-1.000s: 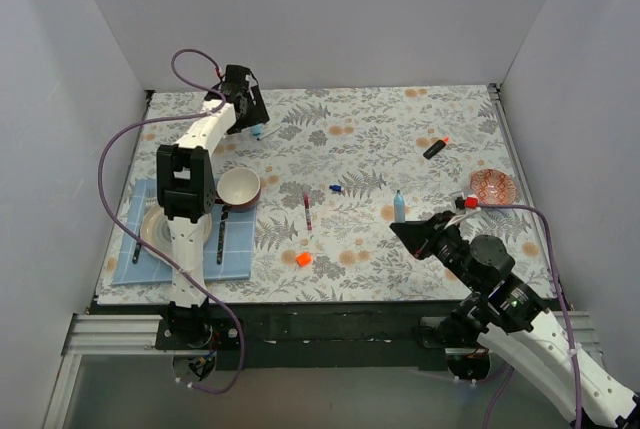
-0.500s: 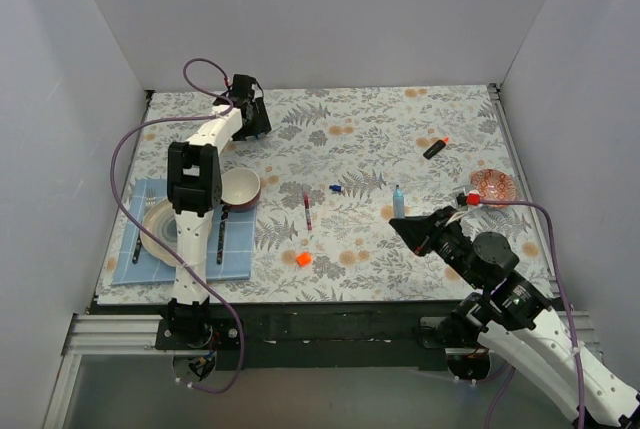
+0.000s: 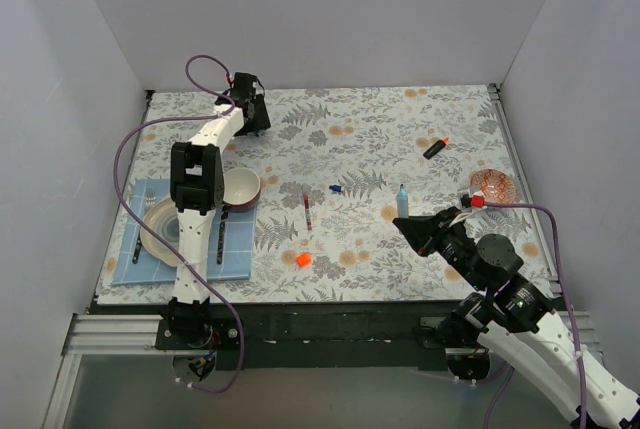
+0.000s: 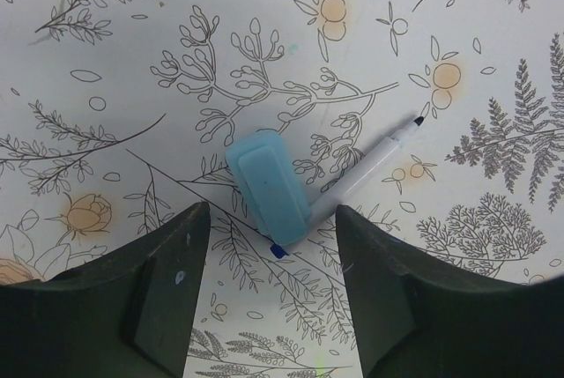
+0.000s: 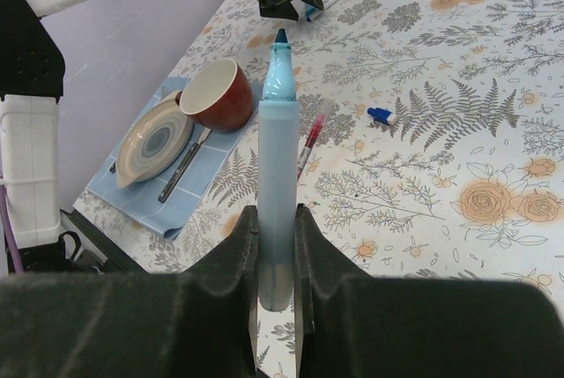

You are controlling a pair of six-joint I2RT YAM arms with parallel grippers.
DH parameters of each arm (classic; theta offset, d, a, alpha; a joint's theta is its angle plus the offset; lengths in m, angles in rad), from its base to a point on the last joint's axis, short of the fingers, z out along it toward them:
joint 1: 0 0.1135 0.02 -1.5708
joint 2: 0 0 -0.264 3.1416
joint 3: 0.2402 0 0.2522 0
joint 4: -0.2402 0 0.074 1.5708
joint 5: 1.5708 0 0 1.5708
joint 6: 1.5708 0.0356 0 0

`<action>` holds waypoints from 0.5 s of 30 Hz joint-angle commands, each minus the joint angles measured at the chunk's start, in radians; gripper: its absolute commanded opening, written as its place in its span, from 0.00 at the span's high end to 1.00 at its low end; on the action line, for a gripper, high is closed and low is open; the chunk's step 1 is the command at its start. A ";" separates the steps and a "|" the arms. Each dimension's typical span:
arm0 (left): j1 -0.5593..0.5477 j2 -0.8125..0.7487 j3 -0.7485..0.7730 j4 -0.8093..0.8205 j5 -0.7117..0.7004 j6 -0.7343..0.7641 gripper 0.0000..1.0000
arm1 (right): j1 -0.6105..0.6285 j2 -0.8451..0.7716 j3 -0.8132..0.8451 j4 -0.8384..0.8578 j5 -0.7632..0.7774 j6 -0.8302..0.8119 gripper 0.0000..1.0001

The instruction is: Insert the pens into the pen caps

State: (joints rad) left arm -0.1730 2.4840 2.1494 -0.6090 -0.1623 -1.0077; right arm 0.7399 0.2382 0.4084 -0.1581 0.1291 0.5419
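Observation:
My right gripper (image 3: 412, 225) (image 5: 276, 237) is shut on the light blue pen (image 3: 402, 200) (image 5: 278, 158), held upright with its tip up. The black pen with an orange end (image 3: 434, 147) lies at the back right. The orange cap (image 3: 303, 259) lies near the front centre, and the dark blue cap (image 3: 336, 188) (image 5: 381, 115) in the middle. My left gripper (image 3: 252, 115) (image 4: 271, 230) is open at the far back left, low over a flat light blue plastic piece (image 4: 264, 186) that touches a thin white pen (image 4: 370, 166).
A red pen (image 3: 307, 209) (image 5: 310, 140) lies mid-table. A brown bowl (image 3: 240, 187), a plate (image 3: 158, 231) and dark cutlery (image 3: 220, 239) sit on a blue mat (image 3: 235, 264) at the left. A patterned dish (image 3: 492, 186) is at the right edge.
My left gripper has come down over the light blue piece at the back left, covering it in the top view. My right gripper has barely moved with the pen.

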 commanded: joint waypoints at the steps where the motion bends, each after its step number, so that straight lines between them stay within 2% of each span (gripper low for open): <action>1: 0.000 -0.028 -0.026 0.026 0.033 0.012 0.43 | -0.002 0.001 0.035 0.037 0.020 -0.020 0.99; 4: 0.000 -0.046 -0.043 0.034 0.050 0.012 0.42 | -0.002 -0.005 0.030 0.032 0.027 -0.022 0.99; 8: 0.000 -0.083 -0.065 0.051 0.040 -0.018 0.34 | -0.002 -0.004 0.032 0.037 0.033 -0.026 0.99; 15: 0.000 -0.091 -0.034 0.043 -0.006 -0.069 0.33 | -0.001 0.027 0.049 0.048 0.017 -0.039 0.99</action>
State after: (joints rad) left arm -0.1730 2.4657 2.1090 -0.5484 -0.1387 -1.0439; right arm 0.7399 0.2501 0.4099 -0.1566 0.1432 0.5289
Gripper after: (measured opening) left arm 0.666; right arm 0.188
